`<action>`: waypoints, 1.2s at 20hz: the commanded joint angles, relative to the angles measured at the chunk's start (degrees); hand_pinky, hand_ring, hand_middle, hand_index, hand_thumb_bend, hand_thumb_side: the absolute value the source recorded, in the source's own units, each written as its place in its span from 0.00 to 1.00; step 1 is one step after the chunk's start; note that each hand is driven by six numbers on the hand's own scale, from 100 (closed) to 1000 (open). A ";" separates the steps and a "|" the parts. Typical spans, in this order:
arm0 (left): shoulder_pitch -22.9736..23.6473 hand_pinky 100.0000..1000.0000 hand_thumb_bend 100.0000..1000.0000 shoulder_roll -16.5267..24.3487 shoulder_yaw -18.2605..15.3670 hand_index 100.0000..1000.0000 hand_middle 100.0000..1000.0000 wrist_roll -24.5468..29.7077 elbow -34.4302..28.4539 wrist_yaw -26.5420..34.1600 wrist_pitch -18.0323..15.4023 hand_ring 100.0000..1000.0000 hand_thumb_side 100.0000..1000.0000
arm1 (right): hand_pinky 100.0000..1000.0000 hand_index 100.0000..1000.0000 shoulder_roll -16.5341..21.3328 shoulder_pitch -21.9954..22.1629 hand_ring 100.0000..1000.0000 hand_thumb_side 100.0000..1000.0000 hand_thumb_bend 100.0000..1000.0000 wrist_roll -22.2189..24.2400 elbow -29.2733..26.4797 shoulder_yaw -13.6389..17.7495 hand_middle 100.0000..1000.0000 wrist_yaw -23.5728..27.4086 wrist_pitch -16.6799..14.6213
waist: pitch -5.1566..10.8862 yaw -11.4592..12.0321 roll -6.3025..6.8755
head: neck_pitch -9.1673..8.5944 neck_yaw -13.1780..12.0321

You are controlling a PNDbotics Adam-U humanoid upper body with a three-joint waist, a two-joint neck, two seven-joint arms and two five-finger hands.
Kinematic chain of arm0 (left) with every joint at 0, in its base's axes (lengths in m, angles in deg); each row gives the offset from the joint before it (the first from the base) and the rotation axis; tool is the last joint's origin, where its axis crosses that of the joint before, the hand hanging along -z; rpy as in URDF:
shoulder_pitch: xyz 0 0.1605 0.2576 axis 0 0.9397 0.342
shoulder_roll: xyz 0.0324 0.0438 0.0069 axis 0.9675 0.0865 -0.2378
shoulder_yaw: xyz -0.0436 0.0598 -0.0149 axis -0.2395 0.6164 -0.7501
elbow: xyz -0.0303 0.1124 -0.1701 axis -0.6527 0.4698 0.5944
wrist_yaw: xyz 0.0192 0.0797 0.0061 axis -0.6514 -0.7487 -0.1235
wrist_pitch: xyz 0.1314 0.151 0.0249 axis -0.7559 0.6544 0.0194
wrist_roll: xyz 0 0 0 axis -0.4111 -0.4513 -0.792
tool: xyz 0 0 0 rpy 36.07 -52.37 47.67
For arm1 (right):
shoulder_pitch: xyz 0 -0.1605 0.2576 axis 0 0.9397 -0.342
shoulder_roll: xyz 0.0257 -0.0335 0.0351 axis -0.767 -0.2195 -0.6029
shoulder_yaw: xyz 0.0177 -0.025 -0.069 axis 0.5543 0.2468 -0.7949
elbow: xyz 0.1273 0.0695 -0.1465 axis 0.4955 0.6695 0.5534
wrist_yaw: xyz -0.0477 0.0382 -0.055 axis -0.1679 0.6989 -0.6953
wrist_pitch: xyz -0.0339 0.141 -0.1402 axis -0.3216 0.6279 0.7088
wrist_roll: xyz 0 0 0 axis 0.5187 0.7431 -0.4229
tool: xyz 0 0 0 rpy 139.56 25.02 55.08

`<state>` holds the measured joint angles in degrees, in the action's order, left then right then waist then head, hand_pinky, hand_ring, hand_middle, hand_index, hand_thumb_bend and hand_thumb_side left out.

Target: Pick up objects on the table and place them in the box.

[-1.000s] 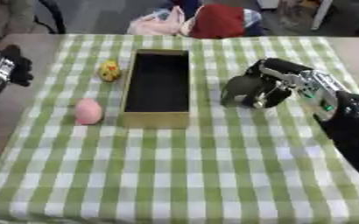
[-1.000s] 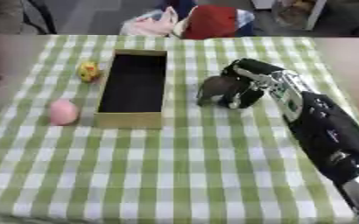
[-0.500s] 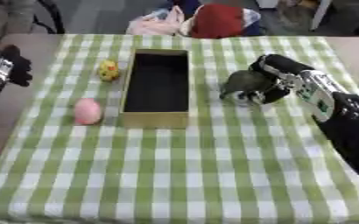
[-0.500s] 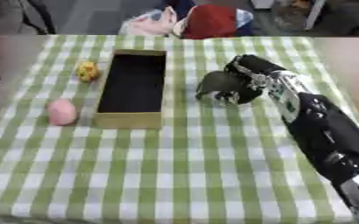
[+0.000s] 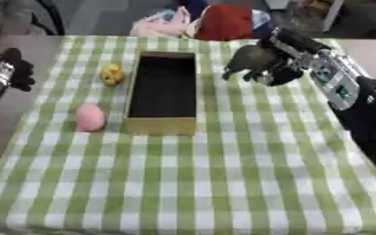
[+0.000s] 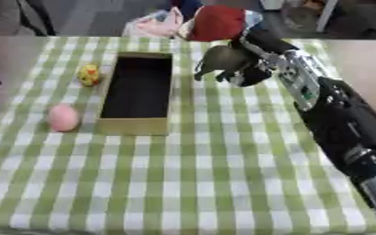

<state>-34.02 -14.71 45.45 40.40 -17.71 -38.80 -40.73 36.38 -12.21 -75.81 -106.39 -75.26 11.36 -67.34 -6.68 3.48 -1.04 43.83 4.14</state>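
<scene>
While right hand (image 5: 281, 64) holds grey toy (image 5: 247, 58) aloft, fingers curled round it, right of box (image 5: 162, 125) — carry step in hand. Next: shift left over box opening, release. Pink egg (image 5: 89, 117), yellow toy (image 5: 111, 74) wait left of box. Left hand (image 5: 7, 73) idle at left edge — fingers unclear.

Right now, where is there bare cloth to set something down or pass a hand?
The whole near half of the checked tablecloth, in front of the box, is bare. So is the strip right of the box, under the right hand holding the dark object. Left of the box is crowded: the yellow toy, the pink egg, and the left hand at the edge.
</scene>
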 commanded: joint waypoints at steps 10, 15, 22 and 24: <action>-4.46 0.54 0.19 -0.64 2.47 0.58 0.49 2.96 -3.62 0.41 -0.81 0.53 0.78 | 0.29 0.42 -1.08 -7.83 0.32 0.00 0.15 1.18 2.79 3.20 0.18 1.24 1.85 | 0.31 5.54 -0.68 | -2.25 2.63; -6.45 0.54 0.20 -2.04 3.33 0.58 0.48 3.92 -4.56 0.93 -0.85 0.52 0.77 | 0.29 0.42 -3.24 -9.63 0.33 0.00 0.14 -0.82 8.11 5.12 0.19 -2.37 2.36 | -0.47 9.02 -0.97 | -3.84 4.29; -8.39 0.54 0.20 -3.27 4.03 0.58 0.48 4.77 -5.31 1.47 -0.77 0.52 0.77 | 0.31 0.43 -5.94 -11.42 0.34 0.00 0.15 -3.77 13.46 7.01 0.20 -8.49 2.49 | -1.60 12.81 -1.53 | -5.94 7.25; -8.69 0.54 0.20 -3.40 4.15 0.58 0.48 4.92 -5.46 1.54 -0.75 0.52 0.77 | 0.31 0.44 -6.55 -11.72 0.35 0.00 0.15 -4.54 14.65 7.44 0.21 -9.96 2.62 | -1.90 13.50 -1.62 | -6.41 8.08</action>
<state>-41.52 -18.66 49.65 45.06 -21.83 -37.67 -41.40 29.22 -22.08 -79.60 -91.76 -68.64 2.51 -64.77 -9.50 17.06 -2.99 38.30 11.62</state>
